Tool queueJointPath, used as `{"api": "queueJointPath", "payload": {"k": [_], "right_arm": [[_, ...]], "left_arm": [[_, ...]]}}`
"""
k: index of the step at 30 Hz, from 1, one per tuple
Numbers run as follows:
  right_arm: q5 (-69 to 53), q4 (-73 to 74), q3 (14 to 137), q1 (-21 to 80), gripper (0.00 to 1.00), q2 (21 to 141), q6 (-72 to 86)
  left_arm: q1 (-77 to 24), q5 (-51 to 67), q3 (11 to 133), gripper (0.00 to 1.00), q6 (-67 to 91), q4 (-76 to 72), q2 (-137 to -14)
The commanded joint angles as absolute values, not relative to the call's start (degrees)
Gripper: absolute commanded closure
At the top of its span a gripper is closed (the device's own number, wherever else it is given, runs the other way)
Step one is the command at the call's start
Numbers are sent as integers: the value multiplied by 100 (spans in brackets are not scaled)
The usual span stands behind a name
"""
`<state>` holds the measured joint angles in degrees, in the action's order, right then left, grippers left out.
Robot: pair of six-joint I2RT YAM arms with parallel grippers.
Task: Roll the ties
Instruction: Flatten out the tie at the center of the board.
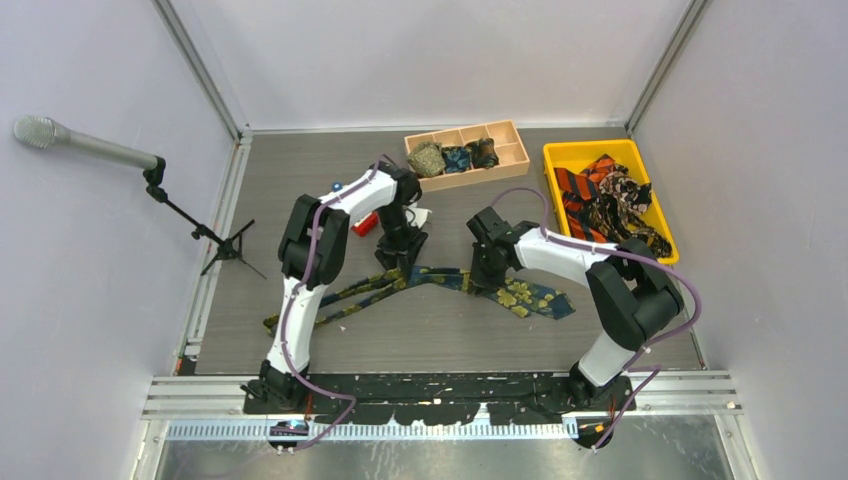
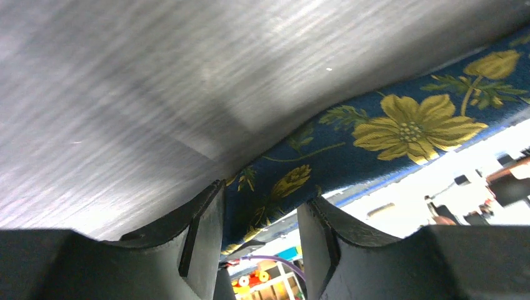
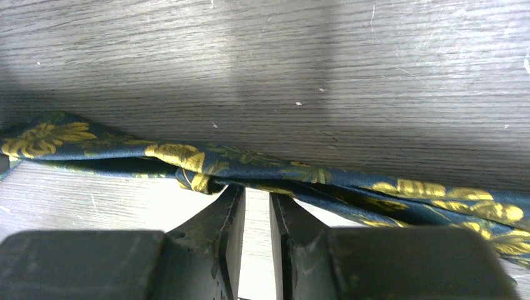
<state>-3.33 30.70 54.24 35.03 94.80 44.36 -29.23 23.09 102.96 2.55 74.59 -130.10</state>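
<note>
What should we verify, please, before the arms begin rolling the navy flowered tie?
1. Left gripper on the navy tie: ok, fabric sits between its fingers.
2. Right gripper on the tie: cannot tell; fingers nearly closed at the tie's edge.
3. Tie lying flat: not ok, it is bunched in the right wrist view.
4. Free slot in the wooden organizer: ok, right compartment shows bare wood.
5. More ties waiting in the yellow bin: ok.

White-and-black left arm [image 1: 300, 290] and right arm [image 1: 600, 290] (purple cables looped along each), matte black fingers [image 3: 225, 231].
</note>
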Motion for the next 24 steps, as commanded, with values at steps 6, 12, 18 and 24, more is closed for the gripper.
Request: {"api": "queueJointPath", "payload": {"k": [6,12,18,24], "right_arm": [[-918,3323,6162,3469,73,9339,3993],[-1367,2925,6438,3468,73,9310,4263],[-1267,2654,6821,3459,74,9888,4355],[-1193,2387,6831,3454,74,10586,4369]], "left_arm": [[-2898,1584,10517,55,192,7328,-12853],[-2915,1712,10778,55,162,7506,-13145],[-3060,2188,10693,54,75,7680,-13257],[-3135,2358,10185,50,207,7541,-12870]]}}
